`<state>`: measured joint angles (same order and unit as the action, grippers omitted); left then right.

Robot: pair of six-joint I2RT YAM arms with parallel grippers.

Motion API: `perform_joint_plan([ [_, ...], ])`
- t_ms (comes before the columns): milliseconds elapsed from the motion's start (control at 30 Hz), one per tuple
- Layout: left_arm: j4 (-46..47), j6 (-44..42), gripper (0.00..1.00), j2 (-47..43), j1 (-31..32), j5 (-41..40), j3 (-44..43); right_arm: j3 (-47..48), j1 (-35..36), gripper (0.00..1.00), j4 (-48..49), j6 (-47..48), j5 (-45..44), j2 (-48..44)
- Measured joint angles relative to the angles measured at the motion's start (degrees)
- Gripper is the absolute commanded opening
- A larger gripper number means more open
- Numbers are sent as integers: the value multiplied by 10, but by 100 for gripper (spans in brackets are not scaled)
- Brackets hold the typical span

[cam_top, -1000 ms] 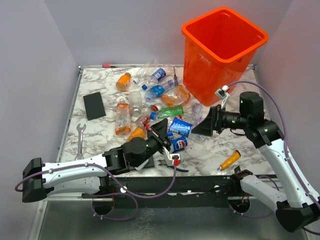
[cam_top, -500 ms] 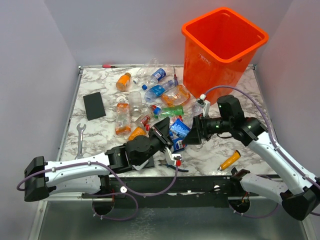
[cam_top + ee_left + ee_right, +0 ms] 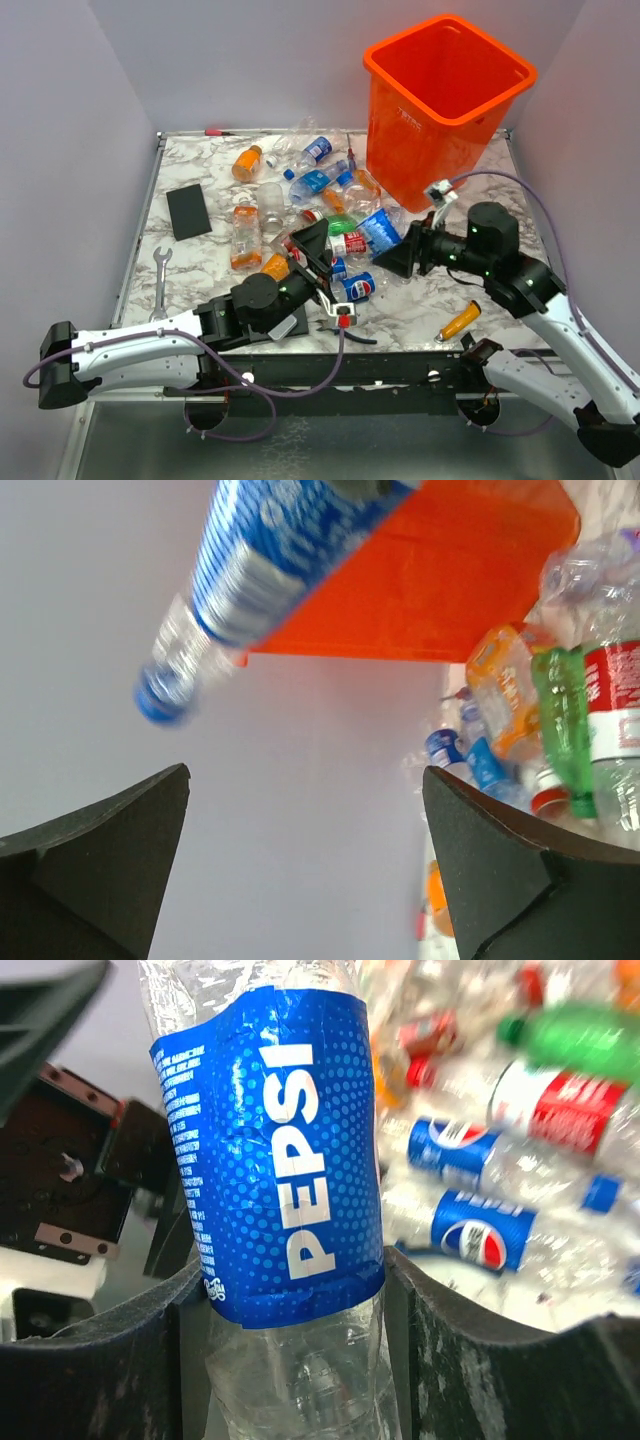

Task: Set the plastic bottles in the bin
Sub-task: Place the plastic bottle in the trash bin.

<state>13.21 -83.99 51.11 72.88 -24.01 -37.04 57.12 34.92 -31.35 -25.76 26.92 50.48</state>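
Note:
My right gripper is shut on a clear Pepsi bottle with a blue label, holding it off the table in front of the orange bin. In the right wrist view the bottle stands clamped between both fingers. My left gripper is open just left of it, and its wrist view shows open jaws with nothing between them, the same bottle above and the bin behind. Several other plastic bottles lie piled at mid table; one Pepsi bottle lies near the front.
An orange-handled screwdriver lies at the front right. A black pad and a wrench lie on the left. A red-handled tool rests at the back edge. Pliers lie by the left gripper.
My left gripper has opened and let go of the Pepsi bottle. My right gripper has closed on it and has hardly moved.

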Motion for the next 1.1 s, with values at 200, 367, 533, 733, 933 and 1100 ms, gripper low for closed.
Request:
perform_joint_plan([
  [200, 17, 233, 99, -55, 0, -12, 14, -45, 0, 33, 91, -3, -124, -122],
  [367, 22, 558, 99, -54, -14, -34, -45, -103, 0, 33, 185, 0, -159, -167],
  [533, 83, 884, 99, -3, -108, 96, -105, -157, 0, 33, 244, 1, -164, -161],
  [733, 192, 1140, 99, 94, -228, 267, -113, -177, 0, 33, 290, -5, -163, -156],
  [933, 241, 1242, 96, 172, -235, 380, -123, -197, 0, 34, 336, -21, -152, -160],
  [1100, 252, 1276, 79, 208, -235, 424, -141, -212, 0, 34, 368, -39, -134, -150],
])
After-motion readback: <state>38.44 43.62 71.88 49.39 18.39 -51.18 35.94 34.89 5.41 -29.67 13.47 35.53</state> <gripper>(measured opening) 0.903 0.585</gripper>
